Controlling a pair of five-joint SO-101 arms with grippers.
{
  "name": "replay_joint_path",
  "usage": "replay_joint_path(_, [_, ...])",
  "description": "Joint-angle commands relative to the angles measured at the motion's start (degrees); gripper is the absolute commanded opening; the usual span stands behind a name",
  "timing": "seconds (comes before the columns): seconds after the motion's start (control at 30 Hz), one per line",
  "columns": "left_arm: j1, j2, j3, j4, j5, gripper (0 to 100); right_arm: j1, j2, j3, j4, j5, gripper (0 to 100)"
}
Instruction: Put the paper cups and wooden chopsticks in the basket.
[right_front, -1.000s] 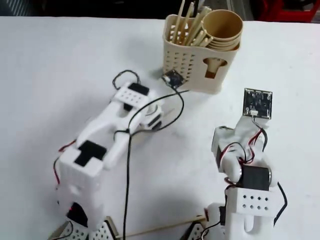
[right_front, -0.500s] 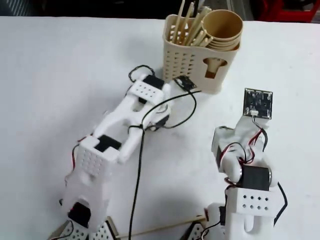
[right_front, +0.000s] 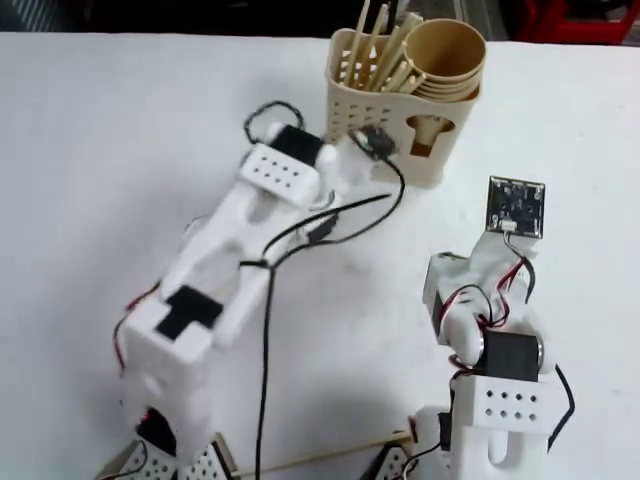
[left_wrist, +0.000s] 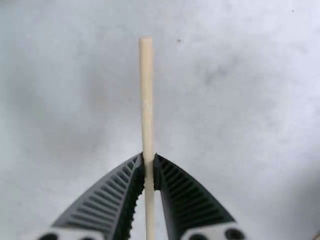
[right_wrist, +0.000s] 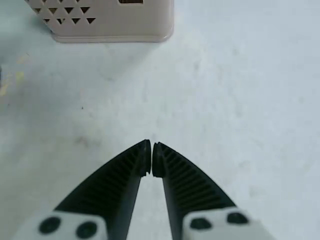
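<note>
My left gripper (left_wrist: 148, 162) is shut on a wooden chopstick (left_wrist: 146, 90), which sticks out past the fingertips above the white table. In the high view the left arm (right_front: 250, 230) stretches up to the beige basket (right_front: 385, 150), its wrist right against the basket's front wall. The basket holds several wooden chopsticks (right_front: 380, 50) and a stack of paper cups (right_front: 445, 55). My right gripper (right_wrist: 151, 150) is shut with nothing in it, a short way in front of the basket (right_wrist: 105, 20). The right arm (right_front: 490, 340) sits folded at the lower right.
Another wooden chopstick (right_front: 330, 455) lies on the table at the near edge between the two arm bases. A black cable (right_front: 268, 330) trails along the left arm. The white table (right_front: 120, 130) is bare to the left of the basket.
The left arm has swung and stretched toward the basket, bringing its wrist up against the front wall. The right arm has not moved.
</note>
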Motion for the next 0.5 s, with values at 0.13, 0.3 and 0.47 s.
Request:
replay_joint_path(0.13, [1.0,-16.9,-10.2,0.2,-0.2,2,0.0,-0.7,-0.4,-0.8,-0.2,1.9])
replay_joint_path(0.3, [1.0,-19.0,-22.6,0.2,-0.1,2,0.0,-0.7,-0.4,-0.8,-0.3,1.9])
replay_joint_path(0.47, [2.0,-18.9,-34.5,-3.3,-0.1,2,-0.1,-0.7,-0.4,-0.8,-0.2,1.9])
